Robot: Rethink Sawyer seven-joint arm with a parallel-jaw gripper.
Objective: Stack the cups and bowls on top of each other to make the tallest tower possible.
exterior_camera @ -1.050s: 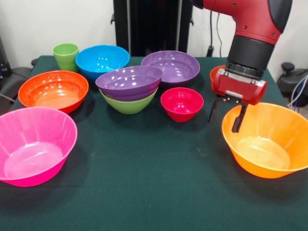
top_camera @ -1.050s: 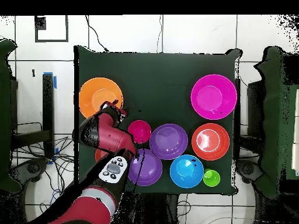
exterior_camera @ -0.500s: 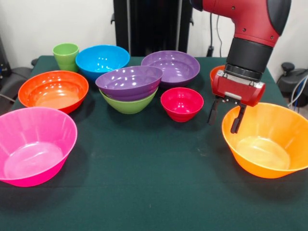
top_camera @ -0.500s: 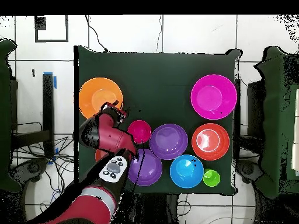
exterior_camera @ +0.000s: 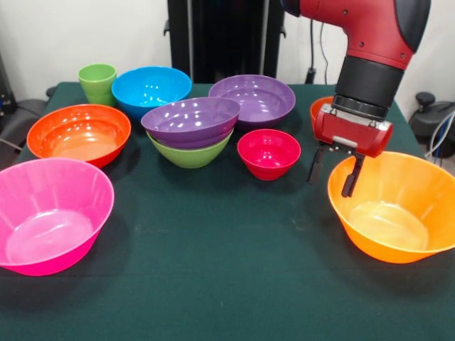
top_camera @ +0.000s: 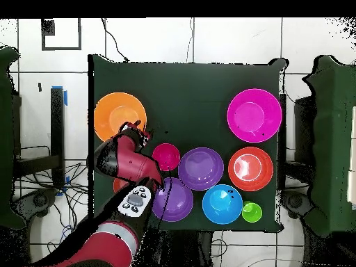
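While I held the gripper [exterior_camera: 334, 172] wide over the large orange bowl's [exterior_camera: 398, 213] rim, one finger inside, ready to pinch, the purple-on-green tower [exterior_camera: 190, 131] stood mid-table; green cup [exterior_camera: 97, 82] at a rear corner.

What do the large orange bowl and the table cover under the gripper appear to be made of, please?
The large orange bowl looks like glossy, slightly translucent plastic: bright highlights sit on its inner wall. The table cover looks like matte dark green cloth, with no reflections and a soft, even surface, though the weave cannot be made out.
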